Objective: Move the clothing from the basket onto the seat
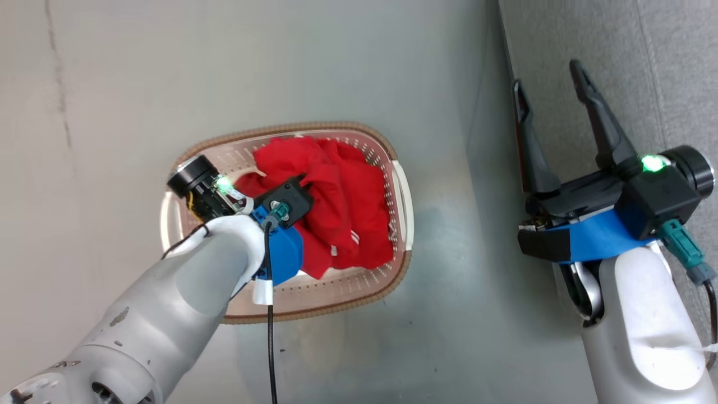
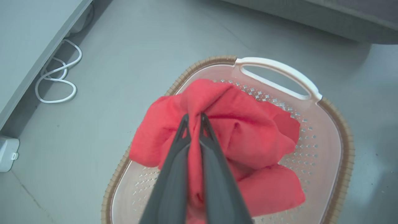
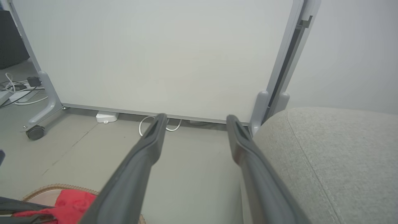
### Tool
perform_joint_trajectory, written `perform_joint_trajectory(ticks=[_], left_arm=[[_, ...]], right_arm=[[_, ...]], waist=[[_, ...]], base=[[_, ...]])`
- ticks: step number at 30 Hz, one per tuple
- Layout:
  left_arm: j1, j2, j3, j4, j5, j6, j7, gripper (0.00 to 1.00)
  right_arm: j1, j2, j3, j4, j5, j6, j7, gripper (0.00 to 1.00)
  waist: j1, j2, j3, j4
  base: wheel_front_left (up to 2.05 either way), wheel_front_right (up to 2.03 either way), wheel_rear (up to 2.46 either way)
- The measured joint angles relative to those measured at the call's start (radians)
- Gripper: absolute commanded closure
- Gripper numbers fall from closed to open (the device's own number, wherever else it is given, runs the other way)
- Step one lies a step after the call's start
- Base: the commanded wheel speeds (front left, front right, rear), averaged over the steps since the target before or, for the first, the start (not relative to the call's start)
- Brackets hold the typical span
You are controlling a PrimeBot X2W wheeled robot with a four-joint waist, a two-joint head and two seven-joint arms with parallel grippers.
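In the oval laundry basket (image 1: 336, 127) on the grey floor (image 1: 449, 280), ahead and to the robot's left, lies a heap of bright red clothing (image 1: 350, 196) with a few white stripes near one edge. The left gripper (image 2: 195, 117) is clenched on a raised fold at the top of the heap, its two dark fingers pressed close with red cloth pinched between them. The right gripper (image 1: 547, 76) hangs with its fingers spread wide and empty at the front edge of the light grey sofa seat (image 1: 650, 62), well apart from the basket.

The pinch looks to be on a thin fold, so the cloth could slide out as the arm lifts. The heap is bundled together, and a lift might drag a second piece partway up and drop it on the floor between basket and seat. If cloth snags on the woven-look rim or the perforated wall, the light basket could tip or skid. Trailing fabric might also sweep the floor on the way across.

How many garments make up the heap cannot be told. In the head view the left wrist covers the fingertips, and the pale forearm covers the basket's near rim. The basket's bottom lies mostly under cloth. The seat is cut off at the picture's edge.
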Motion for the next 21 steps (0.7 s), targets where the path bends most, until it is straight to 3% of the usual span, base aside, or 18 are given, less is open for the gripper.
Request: perform_joint_trajectory(ticks=[21], left_arm=[[0.114,-0.013,0.302,-0.429,0.084,0.034,-0.001,1.0]], right_arm=[[0.123,-0.029,-0.015,0.041,0.01,0.0,0.0,0.0]], waist=[[-0.0001,0.0,-0.268,0.061]], base=[[0.0,0.0,0.0]])
